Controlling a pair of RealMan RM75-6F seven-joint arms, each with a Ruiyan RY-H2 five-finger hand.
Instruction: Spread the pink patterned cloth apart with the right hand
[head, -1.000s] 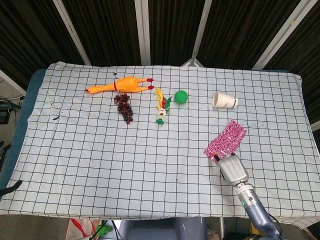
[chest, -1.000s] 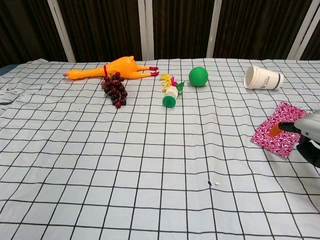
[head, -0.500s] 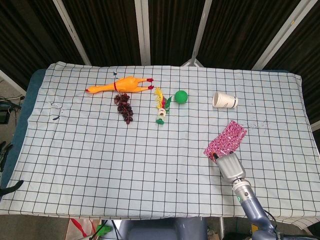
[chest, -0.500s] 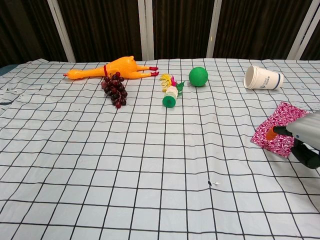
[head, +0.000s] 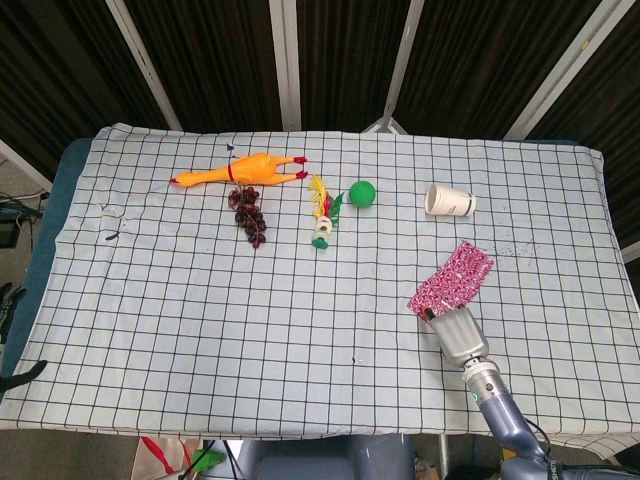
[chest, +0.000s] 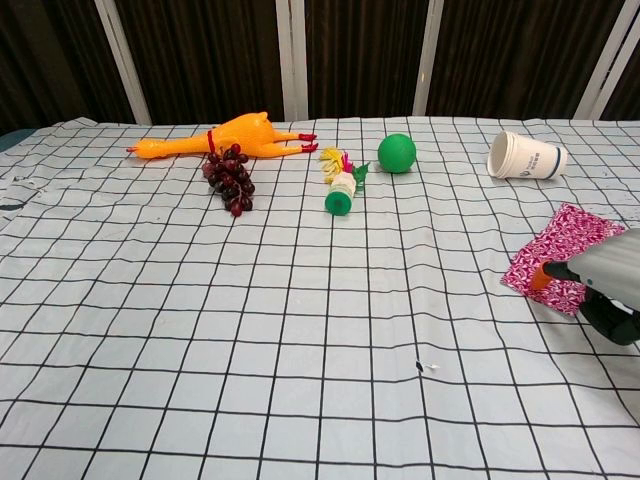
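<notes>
Here the right hand fingers touch the pink patterned cloth's near edge; grip seemingly unclear.

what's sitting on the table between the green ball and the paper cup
Nothing: between the green ball and the tipped paper cup only bare checked tablecloth shows, in both views.

A table draped in a white black-grid tablecloth is carrying a scatter of items. A rubber chicken is lying at the far side, touching grapes. A feathered shuttlecock is resting just beside a green ball. A paper cup is lying on its side, with the pink patterned cloth sitting flat nearer the front right.
</notes>
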